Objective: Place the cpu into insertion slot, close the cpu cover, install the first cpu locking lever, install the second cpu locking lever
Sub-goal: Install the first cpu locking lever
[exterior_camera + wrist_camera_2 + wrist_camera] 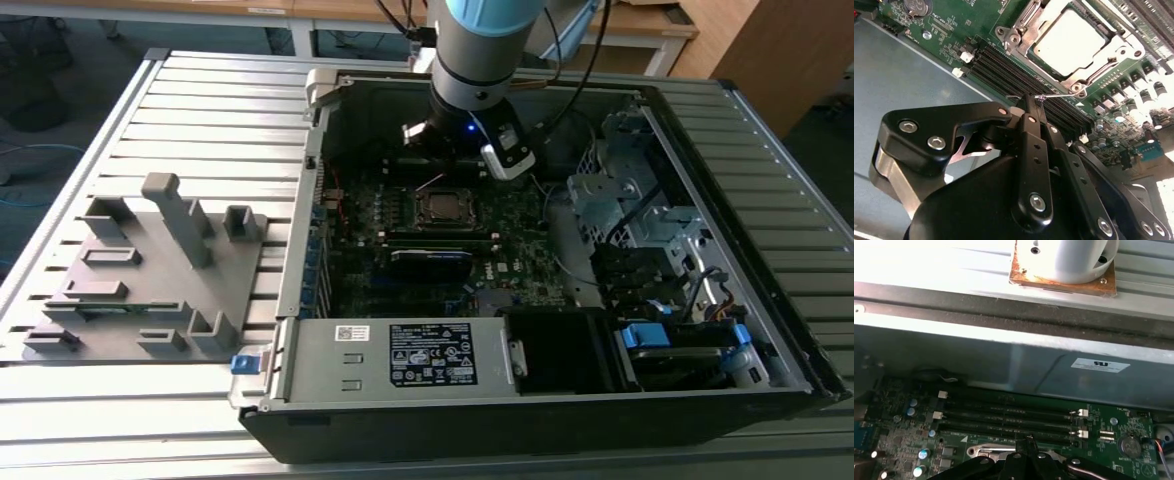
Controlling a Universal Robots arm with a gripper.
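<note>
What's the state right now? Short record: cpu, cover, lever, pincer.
cpu: seated in the insertion slot, silver top showing
cpu cover: down, framing the cpu
locking lever: thin wire reaching from the socket corner out over the memory slots, not latched
pincer: shut, tips at the lever wire; can't tell whether it pinches the wire

The tool (1029, 444), pinched closed, hangs near memory slots (1009, 416); grey case wall (979, 362) behind
</note>
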